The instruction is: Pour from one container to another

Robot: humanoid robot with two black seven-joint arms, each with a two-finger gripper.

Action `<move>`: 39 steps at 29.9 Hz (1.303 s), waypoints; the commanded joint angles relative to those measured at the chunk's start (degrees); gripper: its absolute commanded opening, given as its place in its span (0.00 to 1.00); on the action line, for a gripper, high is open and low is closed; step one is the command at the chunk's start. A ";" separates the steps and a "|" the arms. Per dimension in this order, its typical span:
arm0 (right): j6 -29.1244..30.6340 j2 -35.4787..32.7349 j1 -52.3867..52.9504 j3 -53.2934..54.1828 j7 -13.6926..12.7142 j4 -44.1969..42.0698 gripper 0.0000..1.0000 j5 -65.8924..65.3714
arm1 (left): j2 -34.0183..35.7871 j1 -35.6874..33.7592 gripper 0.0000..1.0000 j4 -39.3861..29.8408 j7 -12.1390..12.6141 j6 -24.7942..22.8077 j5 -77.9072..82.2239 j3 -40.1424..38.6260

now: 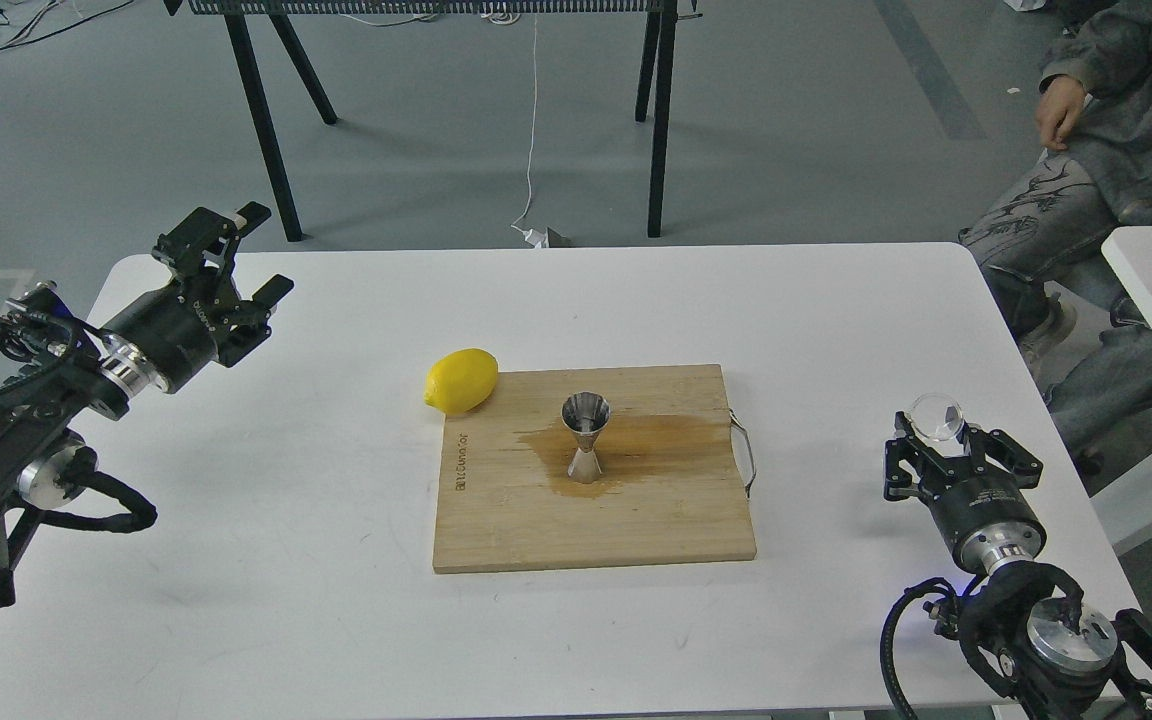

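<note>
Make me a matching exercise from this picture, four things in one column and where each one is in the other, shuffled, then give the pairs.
Things:
1. lemon
2. steel jigger
3. small clear glass cup
4. left end effector

Places:
A. held between the fingers of the right end effector
B. upright on the wooden cutting board, on a wet stain
C. on the white table at the board's far left corner
D. open, holding nothing, over the table's far left part

Pairs: 1-C, 2-B, 3-A, 4-D
</note>
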 commanded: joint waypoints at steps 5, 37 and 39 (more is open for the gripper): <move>-2.06 0.10 0.83 -0.09 0.01 -1.90 0.47 2.00 | -0.09 0.09 0.99 0.00 0.00 0.00 0.05 0.00; -4.44 1.68 3.29 -1.24 -0.43 -5.07 0.58 2.00 | -0.09 0.00 0.99 0.70 0.00 0.00 0.05 0.09; -4.44 1.68 3.47 -1.24 -0.43 -5.42 0.58 2.00 | -0.09 0.00 0.99 0.70 0.00 0.00 0.05 0.09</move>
